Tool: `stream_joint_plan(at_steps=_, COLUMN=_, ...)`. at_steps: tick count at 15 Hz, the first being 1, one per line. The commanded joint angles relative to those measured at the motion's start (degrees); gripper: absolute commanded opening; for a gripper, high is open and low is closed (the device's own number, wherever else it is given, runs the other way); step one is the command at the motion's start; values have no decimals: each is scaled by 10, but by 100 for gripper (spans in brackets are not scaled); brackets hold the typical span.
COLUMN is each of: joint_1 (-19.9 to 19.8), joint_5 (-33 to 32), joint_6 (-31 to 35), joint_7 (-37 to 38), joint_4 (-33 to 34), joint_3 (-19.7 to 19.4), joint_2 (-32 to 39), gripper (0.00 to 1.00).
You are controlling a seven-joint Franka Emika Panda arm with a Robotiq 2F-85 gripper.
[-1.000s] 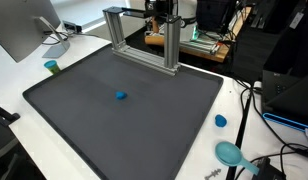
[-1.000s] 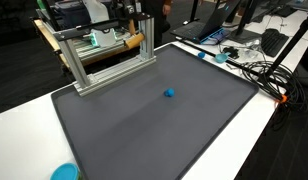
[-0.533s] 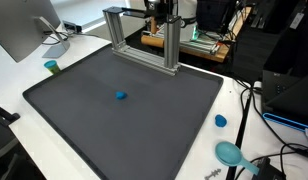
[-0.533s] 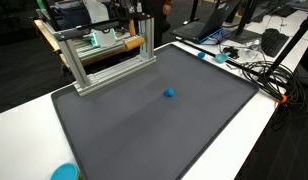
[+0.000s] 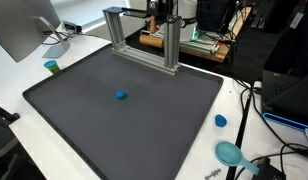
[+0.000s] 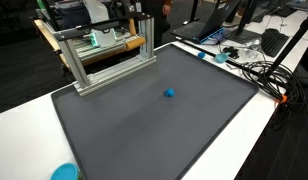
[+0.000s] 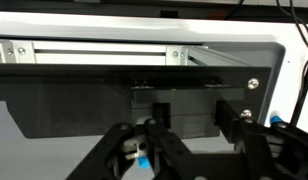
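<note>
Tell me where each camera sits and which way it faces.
An exterior view: high off a corner of the dark mat, looking down across it to the metal frame; a dark shape behind the frame looks like the arm.
An exterior view: high at another side, frame at far left; the same dark shape.
Wrist view: close to the frame, facing its bars; the gripper fills the bottom.
Shared: both exterior views show mat, frame and small blue object.
</note>
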Motion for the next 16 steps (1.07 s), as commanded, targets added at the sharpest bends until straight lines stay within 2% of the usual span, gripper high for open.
stream_joint_plan(at_steps=1, joint_1=6, joint_5=19, joint_6=16, joint_7=18, joint_4=-23, joint_3=7, joint_2=-38, gripper=29)
stream_joint_plan(at_steps=2, joint_1=6, joint_5=9, joint_6=21, joint_7=19, joint_4=-25, joint_3=13, joint_2=-42, gripper=26)
stream_joint_plan(at_steps=6, joint_1=8, joint_5=-7, joint_6=36, joint_7=28, joint_4=-33, joint_3=32, joint_2=-49, gripper=26)
stream_joint_plan(at_steps=7, joint_1=7, joint_5=-13, joint_6=48, joint_7=39, joint_4=-39, joint_3=41, joint_2=-51, gripper=47)
stream_joint_plan(at_steps=8, joint_1=6, joint_5=-18, joint_6=58, joint_7=48, joint_4=-45, joint_3=49, joint_2=-53, gripper=76)
stream_joint_plan(at_steps=9, joint_1=7, joint_5=-20, joint_6=64, joint_7=56, joint_4=-48, joint_3=54, joint_2=-54, gripper=76)
stream_joint_plan(at_steps=10, joint_1=8, joint_5=-21, joint_6=69, joint_7=64, joint_4=-51, joint_3=60, joint_2=-54, gripper=76)
stream_joint_plan(at_steps=11, joint_1=9, joint_5=-20, joint_6=73, joint_7=73, joint_4=-54, joint_3=66, joint_2=-54, gripper=67)
stream_joint_plan(at_steps=12, joint_1=9, joint_5=-23, joint_6=77, joint_7=82, joint_4=-56, joint_3=72, joint_2=-52, gripper=51)
stream_joint_plan(at_steps=16, joint_1=0, joint_5=-53, joint_6=86, joint_7=114, joint_4=-60, joint_3=84, joint_2=-54, gripper=29)
